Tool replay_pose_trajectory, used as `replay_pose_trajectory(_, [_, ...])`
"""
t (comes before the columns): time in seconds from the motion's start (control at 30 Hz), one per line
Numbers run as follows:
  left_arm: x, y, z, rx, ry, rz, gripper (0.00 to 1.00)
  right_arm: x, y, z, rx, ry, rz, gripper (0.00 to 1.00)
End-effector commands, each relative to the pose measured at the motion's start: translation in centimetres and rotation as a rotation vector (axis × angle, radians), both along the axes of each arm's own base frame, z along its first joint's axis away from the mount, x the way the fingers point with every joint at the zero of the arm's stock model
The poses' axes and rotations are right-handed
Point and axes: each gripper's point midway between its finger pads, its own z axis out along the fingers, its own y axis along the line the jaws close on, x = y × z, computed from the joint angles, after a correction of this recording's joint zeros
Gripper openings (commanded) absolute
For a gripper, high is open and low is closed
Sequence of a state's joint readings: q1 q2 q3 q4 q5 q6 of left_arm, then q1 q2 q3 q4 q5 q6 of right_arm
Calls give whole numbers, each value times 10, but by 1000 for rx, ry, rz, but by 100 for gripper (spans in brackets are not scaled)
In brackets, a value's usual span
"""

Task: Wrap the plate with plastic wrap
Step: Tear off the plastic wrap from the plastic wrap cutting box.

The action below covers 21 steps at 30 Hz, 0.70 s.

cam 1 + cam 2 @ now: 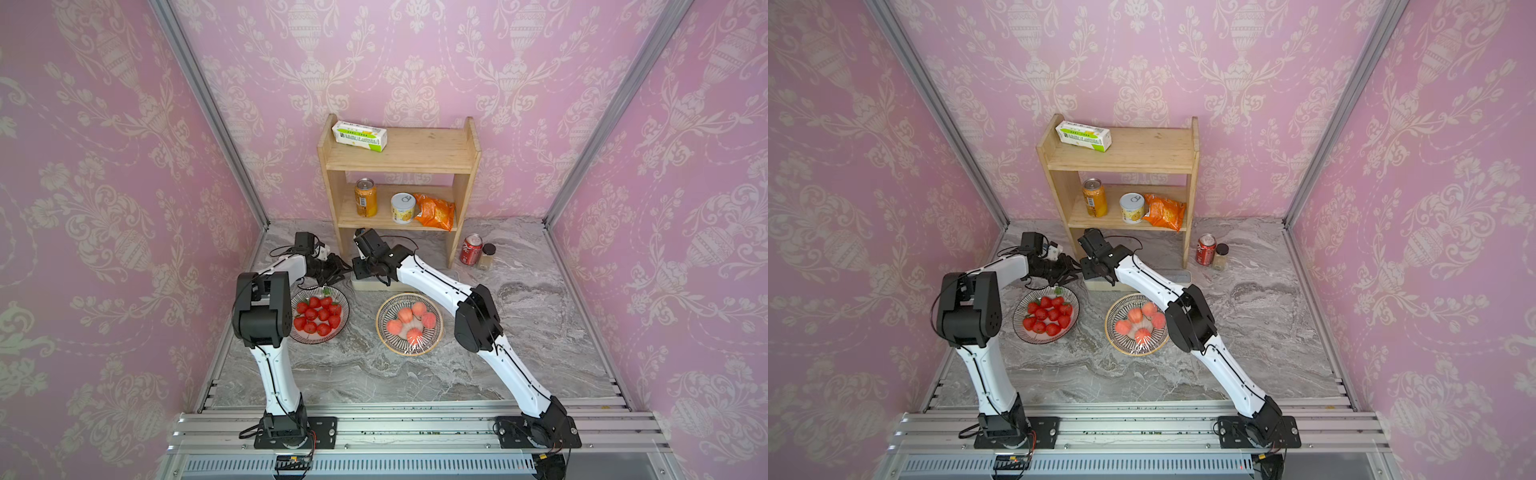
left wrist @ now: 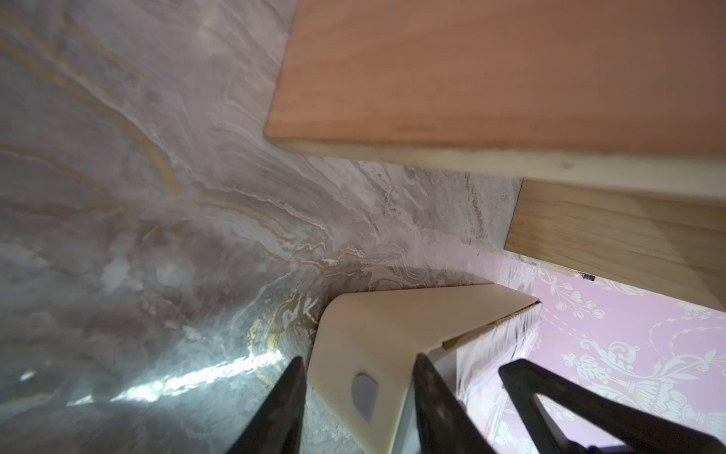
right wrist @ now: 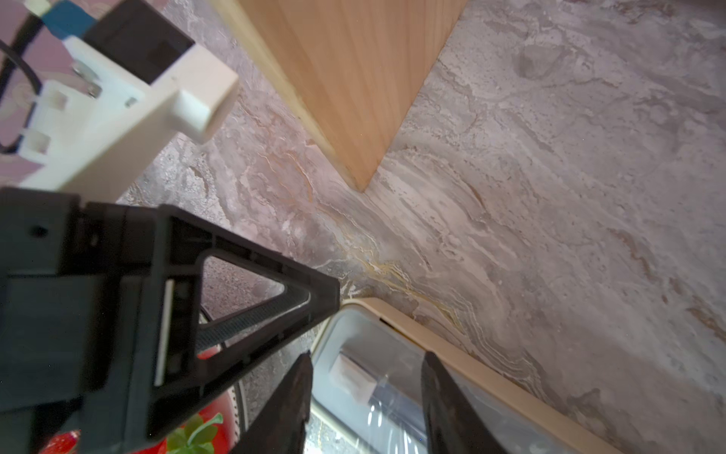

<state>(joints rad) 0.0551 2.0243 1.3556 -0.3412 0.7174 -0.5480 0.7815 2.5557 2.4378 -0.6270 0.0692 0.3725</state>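
Note:
The plastic wrap box (image 1: pixel 1177 276), long and cream with a greyish lid, lies on the table in front of the shelf. My left gripper (image 2: pixel 359 393) is shut on its cream end (image 2: pixel 393 326), one finger against each side. Clear film (image 2: pixel 499 353) shows along the box. My right gripper (image 3: pixel 365 393) comes from above, still closing over the box at the translucent lid (image 3: pixel 373 334), close to the left gripper (image 1: pixel 343 272). A plate of strawberries (image 1: pixel 320 316) sits under the left arm. A gold-rimmed plate of peaches (image 1: pixel 409 324), glossy with film, sits beside it.
The wooden shelf (image 1: pixel 399 162) stands just behind the grippers, its left leg (image 3: pixel 353 98) very near both. It holds a white-and-green carton (image 1: pixel 359 136), two cans and an orange bag. A red can (image 1: pixel 471 249) and a small jar (image 1: pixel 486 255) stand to its right.

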Motion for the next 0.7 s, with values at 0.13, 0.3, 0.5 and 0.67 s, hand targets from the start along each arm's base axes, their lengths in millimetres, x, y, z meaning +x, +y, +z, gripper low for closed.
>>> replay_pose_trajectory(0.13, [-1, -9, -8, -8, 24, -25, 45, 3, -5, -10, -57, -6, -2, 46])
replay_pose_trajectory(0.3, [-6, -10, -7, 4, 20, -37, 48, 5, -3, -12, -64, -12, -1, 45])
replay_pose_trajectory(0.5, [-9, -7, 1, 26, 2, -37, 56, 7, -6, -17, -76, -9, -9, 43])
replay_pose_trajectory(0.67, [-9, -5, 8, 44, -13, -34, 56, 5, -10, -15, -94, -8, -8, 43])
